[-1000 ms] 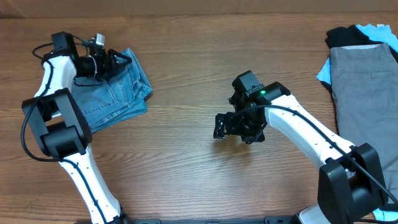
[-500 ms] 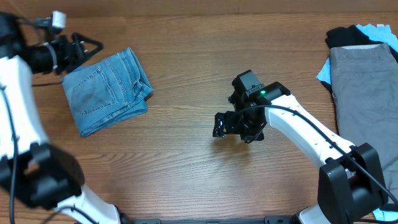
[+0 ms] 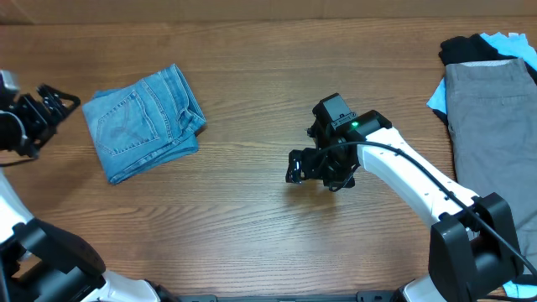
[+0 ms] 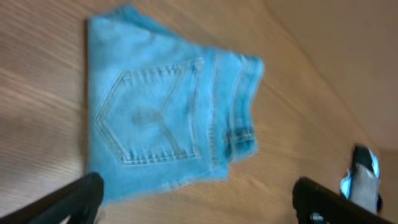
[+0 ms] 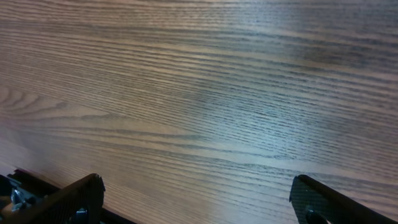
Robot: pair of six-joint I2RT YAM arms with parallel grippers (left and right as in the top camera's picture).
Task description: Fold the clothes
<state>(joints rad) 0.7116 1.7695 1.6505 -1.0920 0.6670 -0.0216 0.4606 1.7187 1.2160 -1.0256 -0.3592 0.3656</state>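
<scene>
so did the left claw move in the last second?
Yes. The left claw drew back leftward off the jeans, which lie where they were. It now stands open near the left edge of the table, clear of them.

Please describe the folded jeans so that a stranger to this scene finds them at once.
On the wooden table, look to the left side, far from the pile of clothes at the right edge. There lie the jeans, folded into a compact bundle. They alone are light-blue denim, with a stitched back pocket facing up.
</scene>
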